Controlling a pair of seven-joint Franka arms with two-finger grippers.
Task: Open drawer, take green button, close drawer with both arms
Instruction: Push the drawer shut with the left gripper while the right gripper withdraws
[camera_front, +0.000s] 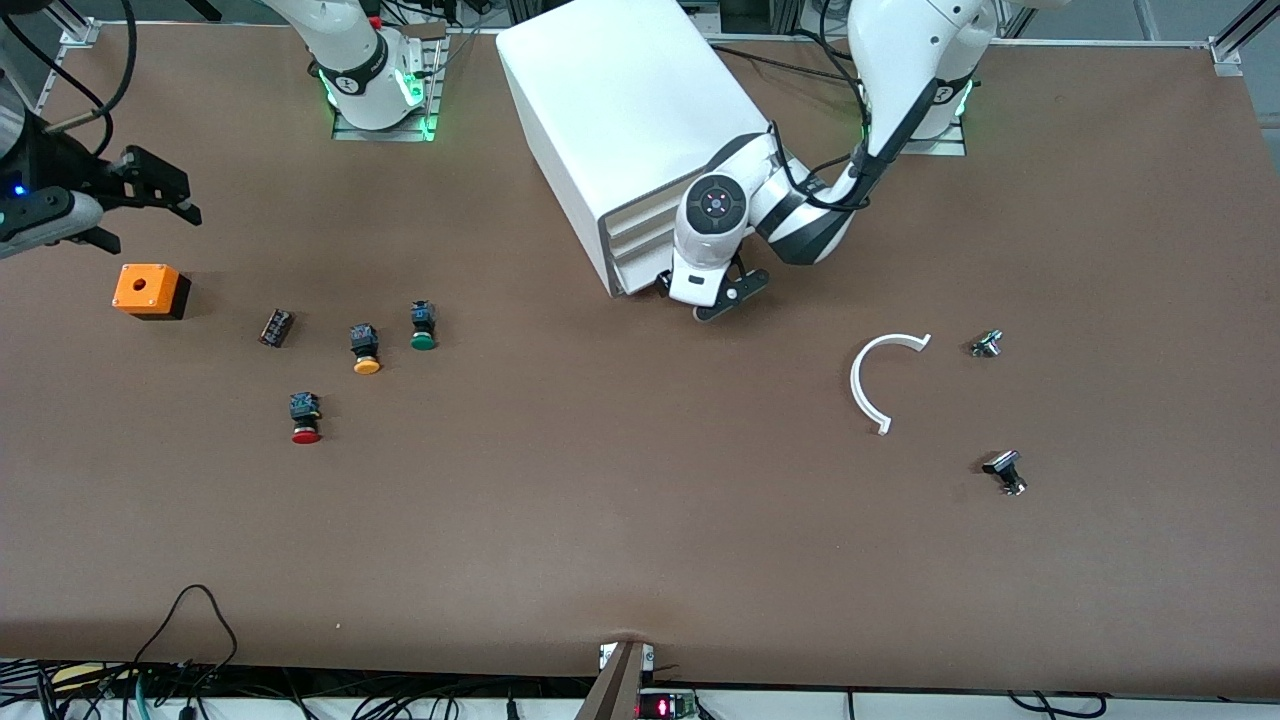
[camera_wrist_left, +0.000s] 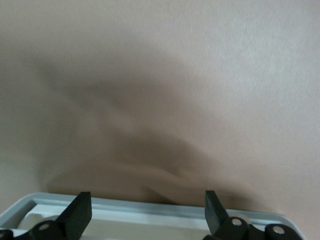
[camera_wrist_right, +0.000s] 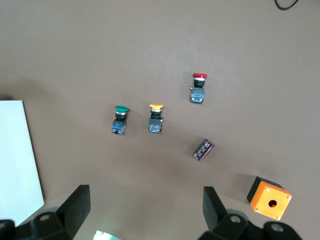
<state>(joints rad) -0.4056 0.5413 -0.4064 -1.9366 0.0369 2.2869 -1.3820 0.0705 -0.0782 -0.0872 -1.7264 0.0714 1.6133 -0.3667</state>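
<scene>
The white cabinet (camera_front: 620, 120) stands toward the robots' bases, its stacked drawers facing the front camera. My left gripper (camera_front: 708, 298) is low at the bottom drawer (camera_front: 632, 282), open. In the left wrist view the drawer's pale rim (camera_wrist_left: 150, 212) runs between my left gripper's (camera_wrist_left: 148, 200) spread fingers. The green-capped button (camera_front: 423, 328) stands on the table toward the right arm's end, apart from the cabinet. My right gripper (camera_front: 150, 190) hangs open, high over the table's right-arm end above an orange box. In the right wrist view the button (camera_wrist_right: 120, 119) lies well clear of my right gripper (camera_wrist_right: 146, 195).
A yellow-capped button (camera_front: 366, 350), a red-capped one (camera_front: 305, 420), a small dark part (camera_front: 276, 327) and an orange box (camera_front: 150, 290) lie near the green button. A white curved strip (camera_front: 880, 380) and two small metal parts (camera_front: 987, 344) (camera_front: 1006, 472) lie toward the left arm's end.
</scene>
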